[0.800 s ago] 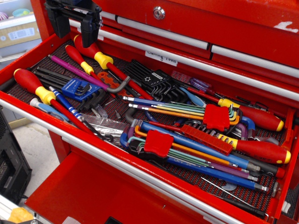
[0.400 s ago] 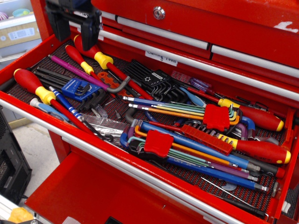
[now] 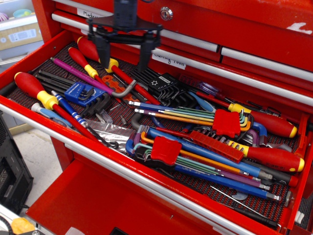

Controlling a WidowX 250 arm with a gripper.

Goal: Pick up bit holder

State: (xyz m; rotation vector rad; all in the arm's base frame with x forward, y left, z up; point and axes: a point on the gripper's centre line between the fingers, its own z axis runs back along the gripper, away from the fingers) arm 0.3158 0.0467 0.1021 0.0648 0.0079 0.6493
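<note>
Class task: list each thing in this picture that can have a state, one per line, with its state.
Black two-fingered gripper: open, above the drawer, holding nothing.
Long narrow red ribbed plastic bit holder: lying flat among the tools, untouched.
Red metal tool drawer: pulled open.
Round silver lock: no key in it.

Single fixed view: from front-right, above, angled down into open red tool drawer (image 3: 29,115); medium-close, cabinet front beyond.

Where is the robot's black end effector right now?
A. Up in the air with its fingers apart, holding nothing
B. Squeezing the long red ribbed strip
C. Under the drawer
A: the black end effector hangs open above the drawer's back left, far from the long red ribbed plastic bit holder.
</note>
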